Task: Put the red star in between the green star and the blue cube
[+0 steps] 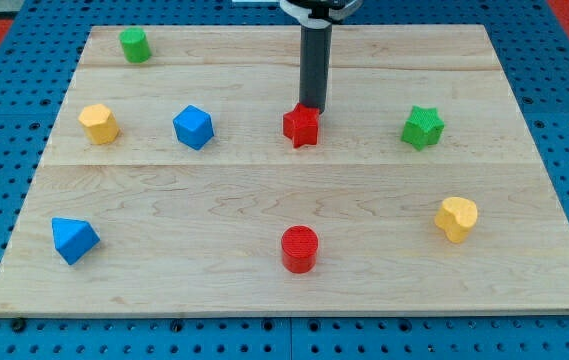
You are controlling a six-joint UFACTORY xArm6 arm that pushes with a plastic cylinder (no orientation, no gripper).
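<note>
Wooden board [264, 190] on blue pegboard [4, 40], largest first; task apparently near complete. Tip [311, 106] touching top edge of red star [302, 126], no jaws to open or close; blue cube [193, 127] well to view's left of tip, green star [423, 127] well to view's right; star roughly midway, slight trimming perhaps left. Bystanders: yellow blocks, red cylinder [299, 248] below tip.

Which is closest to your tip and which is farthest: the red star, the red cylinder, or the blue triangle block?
From my tip:
1. Red star, touching it, just toward the view's bottom.
2. Red cylinder, farther toward the view's bottom.
3. Blue triangle block, far off at the view's bottom left.
</note>
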